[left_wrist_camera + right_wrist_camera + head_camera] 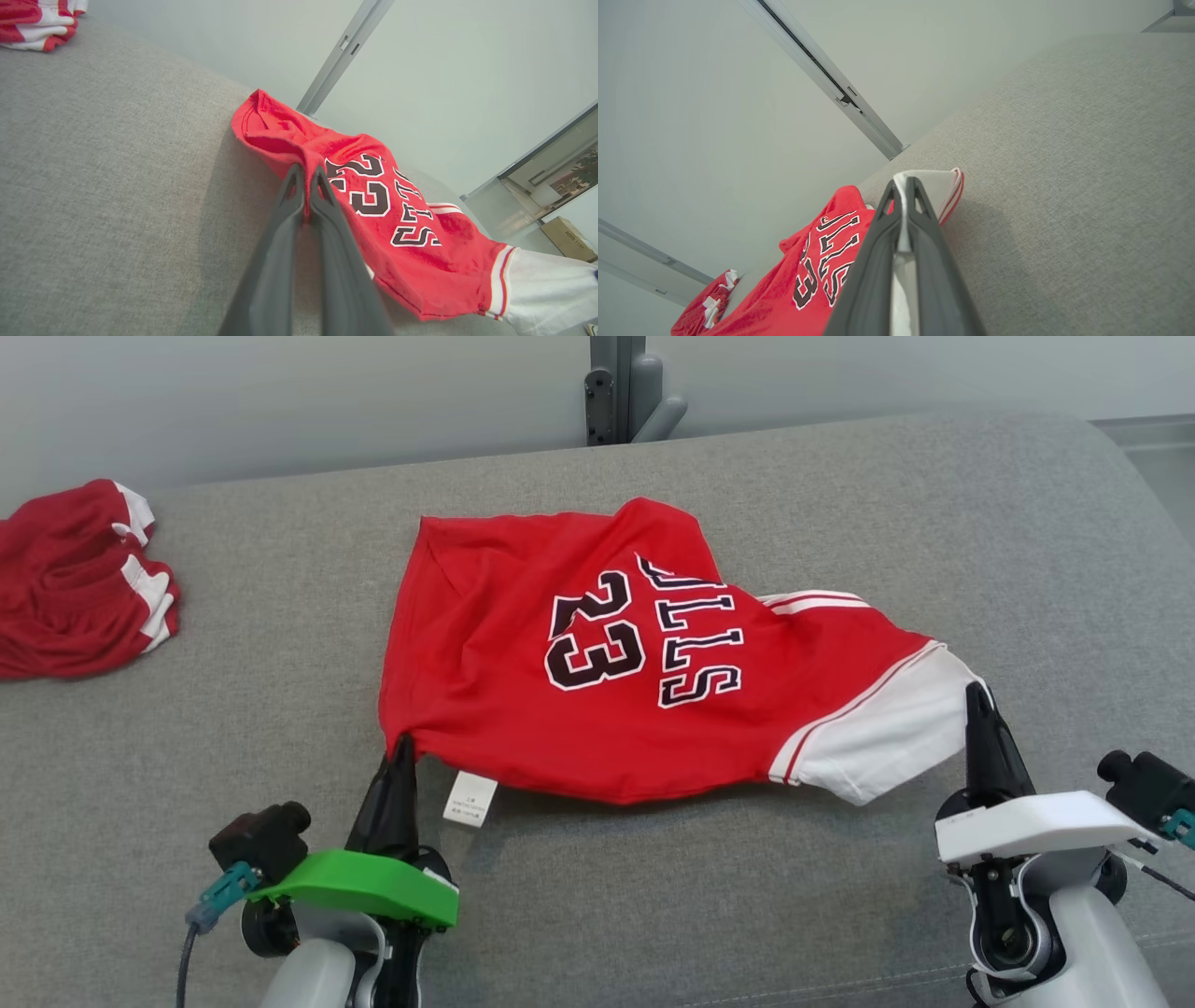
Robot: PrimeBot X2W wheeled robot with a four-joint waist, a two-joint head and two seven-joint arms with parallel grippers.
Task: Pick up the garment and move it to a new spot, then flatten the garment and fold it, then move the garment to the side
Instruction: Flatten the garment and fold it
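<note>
**Head view.** The garment (504, 709) is a red jersey in a thin, matte knit. It carries black, white-edged lettering and the number 23, and it has a white sleeve bordered by red stripes. It lies spread and creased near the middle of the grey woven upholstered surface (187, 728), with its printed side up.
- The left gripper (403, 742) is closed on the garment's near-left red corner.
- The right gripper (976, 695) is closed on the edge of the white sleeve at the near-right.
- A small white care label (470, 799) projects from the near hem, just beside the left gripper.
- A second red-and-white garment (75, 579) lies bunched at the far left edge of the surface.

**Left wrist view.** The two dark, smooth, tapered fingers (285, 219) are pressed together, with a fold of red cloth pinched between the tips. The fabric rises to them in a ridge.

**Right wrist view.** The fingers (878, 242) are pressed together on white sleeve cloth, which shows as a strip along the gap between them. The red body of the garment trails away to the lower left of this view.
</note>
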